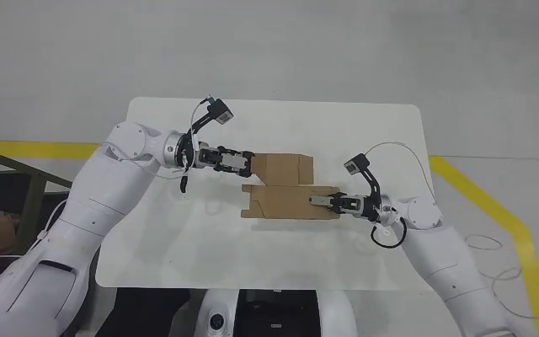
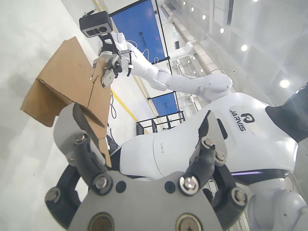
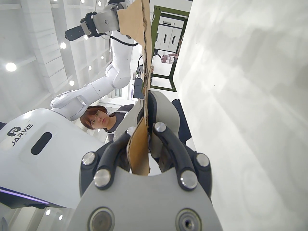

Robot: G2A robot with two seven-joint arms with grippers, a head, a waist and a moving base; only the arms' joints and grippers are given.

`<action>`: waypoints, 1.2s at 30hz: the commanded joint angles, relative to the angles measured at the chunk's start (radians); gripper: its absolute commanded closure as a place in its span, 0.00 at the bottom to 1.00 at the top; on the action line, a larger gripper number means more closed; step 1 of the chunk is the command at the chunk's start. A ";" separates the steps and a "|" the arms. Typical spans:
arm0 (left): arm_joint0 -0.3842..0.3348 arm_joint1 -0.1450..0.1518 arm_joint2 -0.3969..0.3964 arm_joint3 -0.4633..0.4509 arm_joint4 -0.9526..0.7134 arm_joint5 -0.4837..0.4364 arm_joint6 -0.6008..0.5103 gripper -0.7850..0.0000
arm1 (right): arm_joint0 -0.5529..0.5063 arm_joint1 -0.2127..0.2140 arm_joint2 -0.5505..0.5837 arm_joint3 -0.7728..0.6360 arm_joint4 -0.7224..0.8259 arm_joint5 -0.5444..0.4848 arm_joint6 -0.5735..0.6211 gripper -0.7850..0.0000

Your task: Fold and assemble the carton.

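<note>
The brown carton [image 1: 282,187] is held partly folded above the middle of the white table [image 1: 168,244], its panels bent at an angle along a crease [image 2: 65,73]. My right gripper [image 1: 324,201] is shut on the carton's right edge, with the cardboard [image 3: 144,56] pinched between its fingers [image 3: 163,106]. At the carton's left end, my left gripper [image 1: 248,163] is open with its fingers [image 2: 79,118] far apart. One finger rests against a cardboard flap [image 2: 96,121]; the other finger stands free. The left wrist view also shows the right gripper [image 2: 107,73] clamped on the far end.
Bare table surface surrounds the carton on all sides. Yellow floor tape [image 1: 480,202] runs past the table's right and left ends. A green-framed rack [image 3: 166,49] stands beyond the table's edge.
</note>
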 commanded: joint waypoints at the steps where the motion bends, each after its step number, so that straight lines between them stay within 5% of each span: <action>1: -0.004 -0.005 0.011 0.011 0.010 -0.005 0.005 0.00 | -0.001 0.000 0.000 -0.002 0.004 -0.002 0.001 1.00; 21: -0.040 -0.036 0.051 0.069 0.085 -0.020 0.021 0.00 | -0.020 0.004 0.016 -0.033 0.007 0.001 0.007 1.00; 24: -0.040 -0.037 0.048 0.072 0.093 -0.018 0.018 0.32 | -0.022 0.005 0.019 -0.034 0.009 0.000 0.008 1.00; 27: -0.040 -0.038 0.045 0.077 0.103 -0.014 0.014 0.46 | -0.023 0.005 0.020 -0.034 0.011 0.000 0.009 1.00; 36: -0.041 -0.044 0.043 0.087 0.119 0.000 0.000 0.64 | -0.024 0.004 0.023 -0.032 0.016 -0.006 0.012 1.00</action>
